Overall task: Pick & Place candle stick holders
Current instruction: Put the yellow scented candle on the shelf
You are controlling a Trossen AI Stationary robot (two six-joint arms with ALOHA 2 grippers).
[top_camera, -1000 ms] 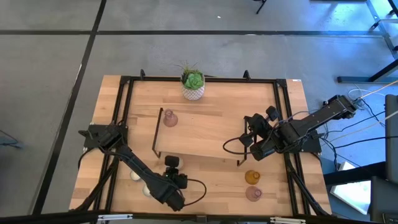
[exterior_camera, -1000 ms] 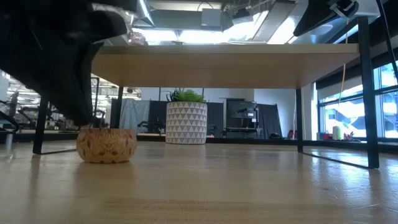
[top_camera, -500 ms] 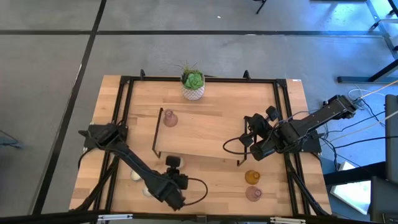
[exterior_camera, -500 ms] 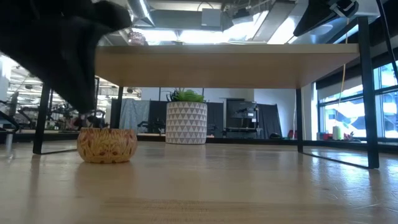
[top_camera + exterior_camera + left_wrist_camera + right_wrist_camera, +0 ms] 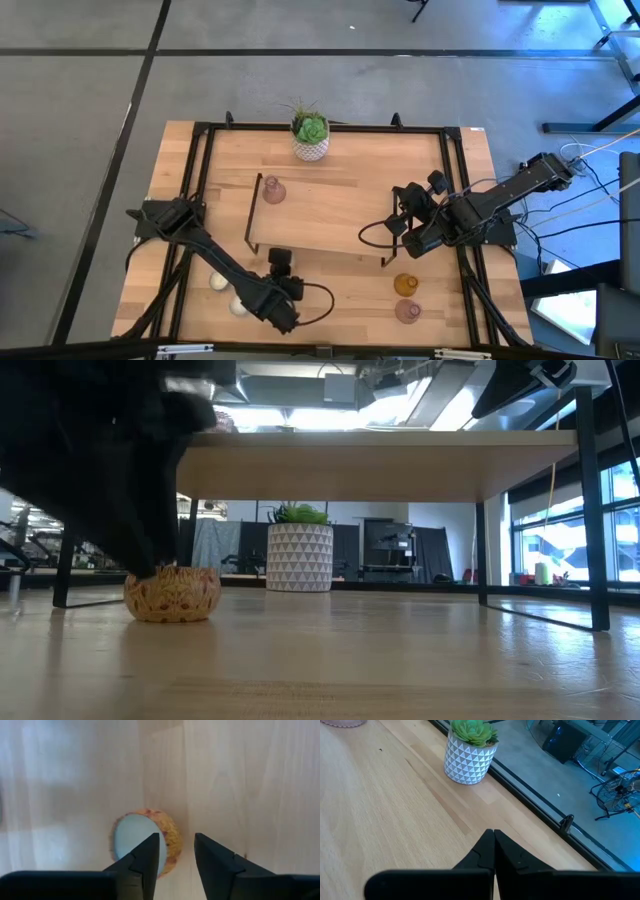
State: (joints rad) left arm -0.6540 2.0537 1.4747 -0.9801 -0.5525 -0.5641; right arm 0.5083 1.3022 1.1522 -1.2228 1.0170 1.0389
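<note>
Approach step, by my read: left hand (image 5: 175, 865) is lining up on a low cream-white holder (image 5: 145, 842) on the tabletop (image 5: 250, 795), no grasp made.

- Left hand: fingers spread, nothing between them. In the left wrist view the holder sits off to one side of the gap; one fingertip (image 5: 150, 845) overlaps its rim, the other (image 5: 205, 845) is over bare wood. So the hand is above and offset, not straddling it.
- Low view: the patterned side wall of the holder (image 5: 172, 593) rests flat on the tabletop, with the dark left arm looming right over it. Whether anything touches, can't tell.
- High view: left hand (image 5: 279, 268) is at the near edge of the tabletop, close to the front foot of the raised shelf (image 5: 320, 215). Two more cream-white holders (image 5: 217, 282) (image 5: 238, 306) lie to the left of it, beside the arm.
- Next move calls for a sideways shift to centre the gap on the holder, then descend and close. The piece is low and round, so fingers need to go well down its wall or it may slip out.
- Right hand (image 5: 493, 837): fingers pressed together, empty, parked over the shelf. Amber holder (image 5: 404, 284) and a pink holder (image 5: 406, 310) sit on the tabletop near it, apart from it. Another pink holder (image 5: 272, 192) stands on the shelf's far corner, well away from both hands.
- White pot with plant (image 5: 310, 135): not involved.
</note>
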